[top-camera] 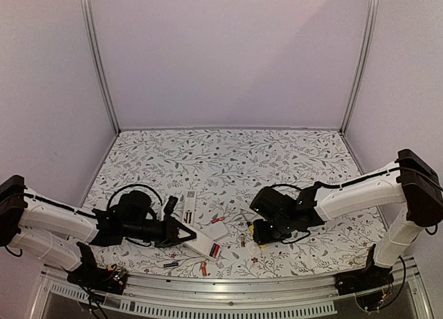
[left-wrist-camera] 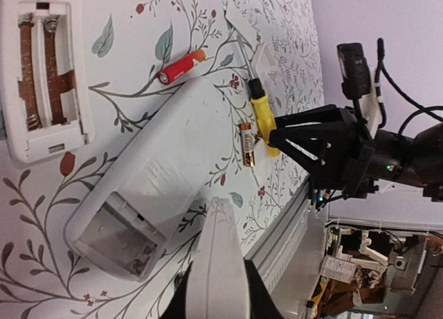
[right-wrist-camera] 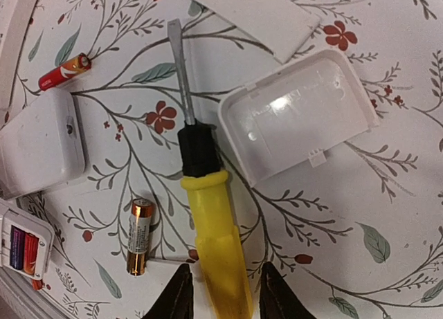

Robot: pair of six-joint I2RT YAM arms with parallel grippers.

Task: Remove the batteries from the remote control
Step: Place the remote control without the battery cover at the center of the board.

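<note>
A red battery (right-wrist-camera: 66,70) with an orange end lies loose on the flowered desk (right-wrist-camera: 387,194). A silver battery (right-wrist-camera: 138,236) with copper ends lies just beside the yellow screwdriver (right-wrist-camera: 214,222). Two more batteries (right-wrist-camera: 22,250), one purple and one red, sit side by side in the open bay of a white remote (top-camera: 202,242), which the left fingers (left-wrist-camera: 261,304) grip. The right fingers (right-wrist-camera: 181,295) straddle the screwdriver's handle, parted and not touching it.

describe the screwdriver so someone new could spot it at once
On the flowered table, find the rounded white cover. Beside it lies the screwdriver: the only long tool, with a yellow handle, black collar and grey blade, far longer than the battery nearby.
</note>
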